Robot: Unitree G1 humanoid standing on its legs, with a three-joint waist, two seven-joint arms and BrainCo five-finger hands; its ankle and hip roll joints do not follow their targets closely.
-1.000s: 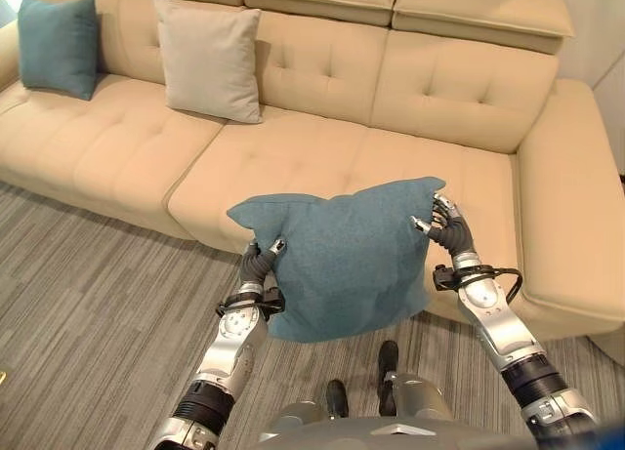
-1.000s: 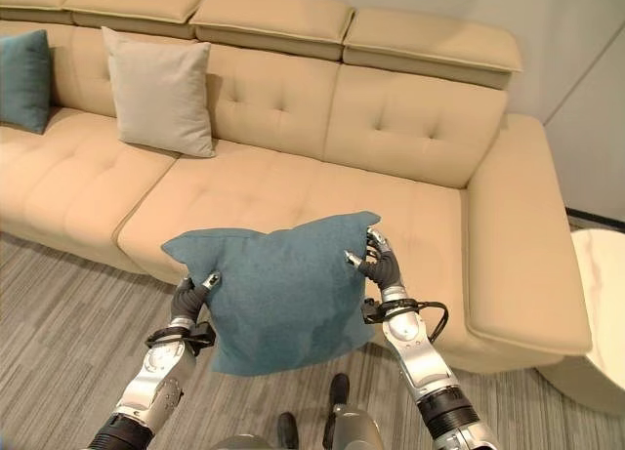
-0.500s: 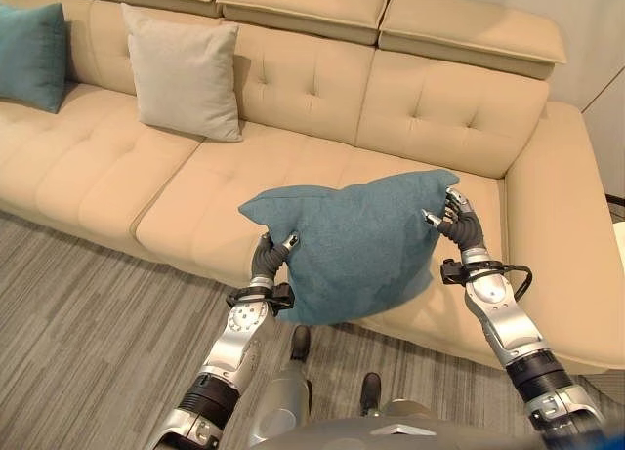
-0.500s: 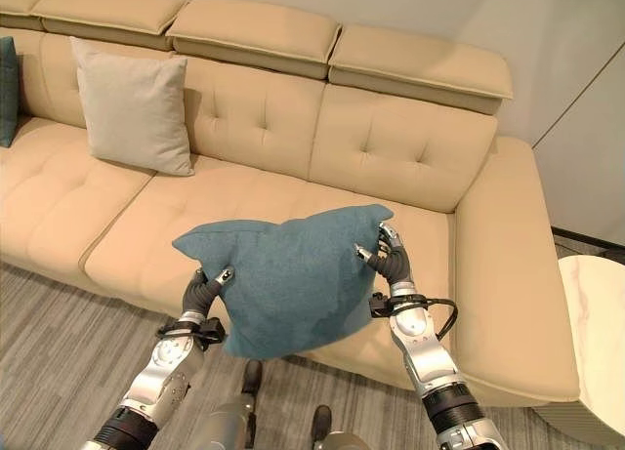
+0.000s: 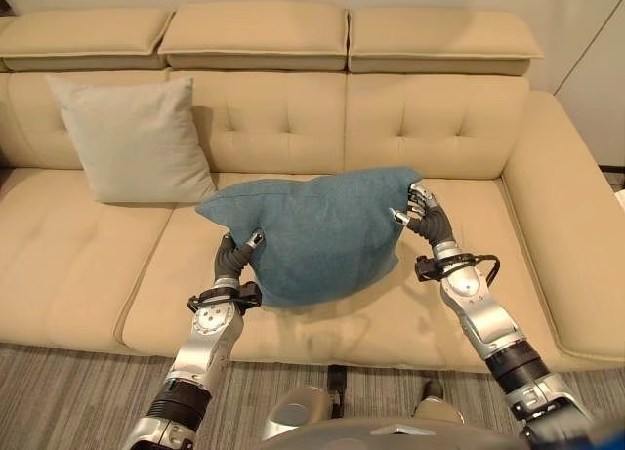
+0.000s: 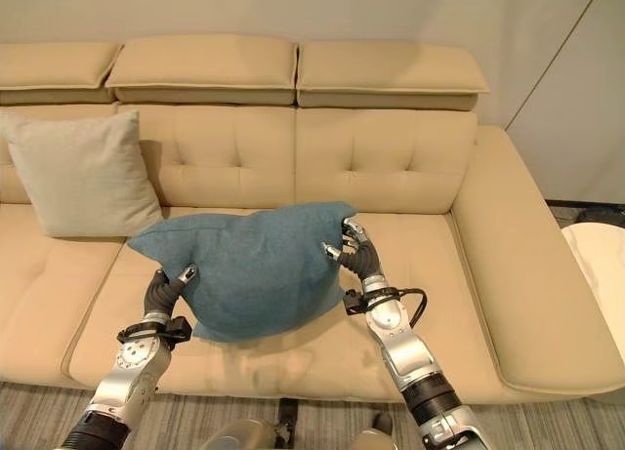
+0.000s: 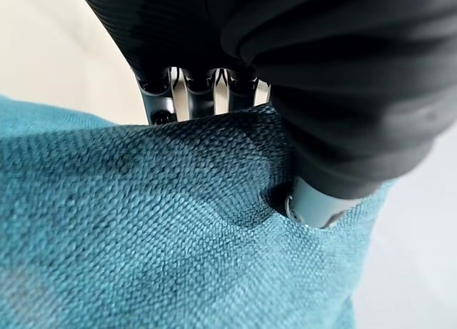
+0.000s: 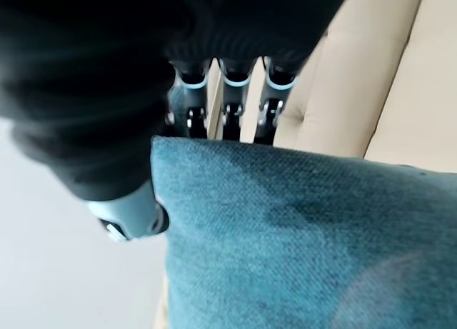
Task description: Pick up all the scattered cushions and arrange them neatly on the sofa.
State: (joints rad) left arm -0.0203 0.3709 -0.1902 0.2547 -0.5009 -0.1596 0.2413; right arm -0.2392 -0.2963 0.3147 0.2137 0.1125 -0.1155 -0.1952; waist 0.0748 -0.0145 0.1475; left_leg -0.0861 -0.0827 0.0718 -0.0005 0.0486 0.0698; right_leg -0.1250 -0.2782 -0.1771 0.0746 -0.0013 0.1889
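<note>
A teal cushion [image 5: 312,230] hangs between my two hands, just above the right-hand seat of the beige sofa [image 5: 430,128]. My left hand [image 5: 234,260] pinches its lower left edge, thumb on the front and fingers [image 7: 196,93] behind the cloth. My right hand [image 5: 420,214] grips its upper right corner the same way, with the fingers [image 8: 228,100] behind the right edge. A light grey cushion [image 5: 132,138] leans upright against the sofa back to the left.
The sofa's right armrest [image 5: 576,245] runs along the right side. Striped grey carpet [image 5: 59,401] lies in front of the sofa. A pale round table edge [image 6: 605,274] shows at far right.
The camera has moved closer to the sofa and turned right, so the far teal cushion has left the view. Both hands have carried the held cushion forward over the seat.
</note>
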